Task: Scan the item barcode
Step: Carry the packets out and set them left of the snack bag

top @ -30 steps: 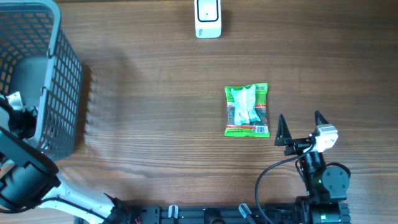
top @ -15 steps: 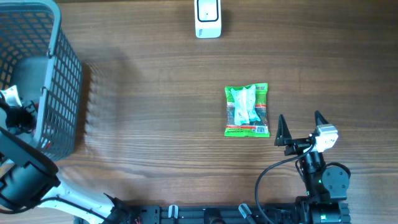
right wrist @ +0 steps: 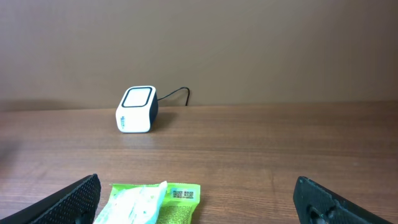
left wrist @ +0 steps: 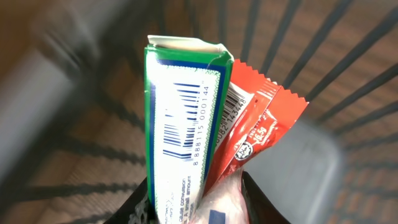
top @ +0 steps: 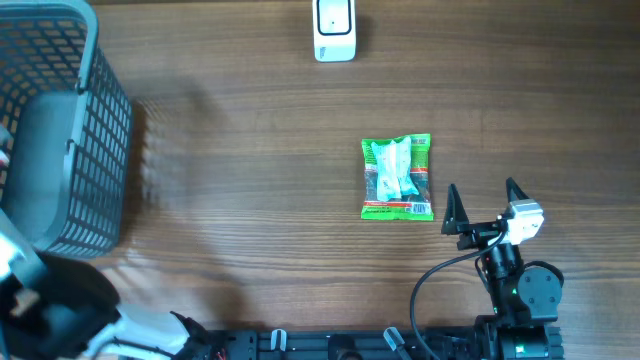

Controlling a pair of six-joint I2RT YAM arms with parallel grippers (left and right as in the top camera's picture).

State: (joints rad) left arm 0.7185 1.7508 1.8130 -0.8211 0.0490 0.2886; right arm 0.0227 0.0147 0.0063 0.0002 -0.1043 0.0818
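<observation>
Pinching a box (left wrist: 183, 124) and a red packet (left wrist: 255, 124) together, the left gripper (left wrist: 199, 206) is closing its dark fingers around their lower ends at the bottom of the wrist view, so both are sticking straight up out of it. The box is showing a white panel with a green border, a blue barcode running up it with digits alongside, and a slightly crumpled top flap. The packet is leaning against its right side, zigzag edge at the top, with its own little barcode peeking out next to the box. Blurry bars of the basket (top: 100, 150) are filling the background behind them. Over on the table (top: 250, 150), a green pack (top: 397, 177) is lying flat with its barcode near the bottom edge, well apart from the white scanner (top: 334, 28). The right gripper (top: 483, 190) is sitting just beside the pack, jaws spread wide and gripping nothing.
</observation>
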